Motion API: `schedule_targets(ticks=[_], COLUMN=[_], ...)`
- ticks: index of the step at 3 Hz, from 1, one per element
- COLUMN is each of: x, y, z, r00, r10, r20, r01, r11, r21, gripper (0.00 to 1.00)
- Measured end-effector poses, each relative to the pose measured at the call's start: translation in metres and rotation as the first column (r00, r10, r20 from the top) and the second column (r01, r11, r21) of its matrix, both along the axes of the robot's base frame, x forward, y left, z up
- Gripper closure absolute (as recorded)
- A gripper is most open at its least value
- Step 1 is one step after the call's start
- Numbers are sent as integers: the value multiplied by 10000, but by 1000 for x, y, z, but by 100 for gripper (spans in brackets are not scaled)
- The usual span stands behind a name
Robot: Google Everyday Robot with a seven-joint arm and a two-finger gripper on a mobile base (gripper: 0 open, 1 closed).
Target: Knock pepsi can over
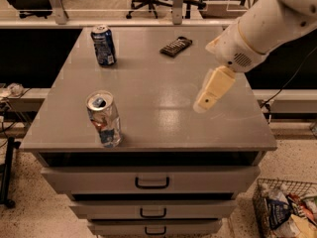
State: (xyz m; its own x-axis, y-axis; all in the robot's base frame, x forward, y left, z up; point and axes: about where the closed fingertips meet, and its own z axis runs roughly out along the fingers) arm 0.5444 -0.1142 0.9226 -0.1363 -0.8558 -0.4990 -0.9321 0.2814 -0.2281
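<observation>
The pepsi can [103,45] is small and dark blue with white lettering and a silver top rim. It stands upright at the far left of the grey cabinet top [148,90]. My gripper [204,104] hangs from the white arm over the right middle of the top, well to the right of the can and nearer the front. Nothing is seen in it.
A taller silver can [104,119] with red and blue marks stands near the front left edge. A dark flat packet [176,45] lies at the back middle. Drawers sit below the top. A wire basket [287,212] of items stands on the floor at the right.
</observation>
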Motion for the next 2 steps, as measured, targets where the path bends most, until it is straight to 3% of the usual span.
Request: schedule_targets(ticks=[1, 2], x=[42, 55], y=[48, 57], z=[-4, -4], r00=[9990, 9977], r10=[-5, -100], r20=[456, 674], r01=[-58, -19], r11=[9902, 9848], r21=[1392, 1736], gripper=[0, 0])
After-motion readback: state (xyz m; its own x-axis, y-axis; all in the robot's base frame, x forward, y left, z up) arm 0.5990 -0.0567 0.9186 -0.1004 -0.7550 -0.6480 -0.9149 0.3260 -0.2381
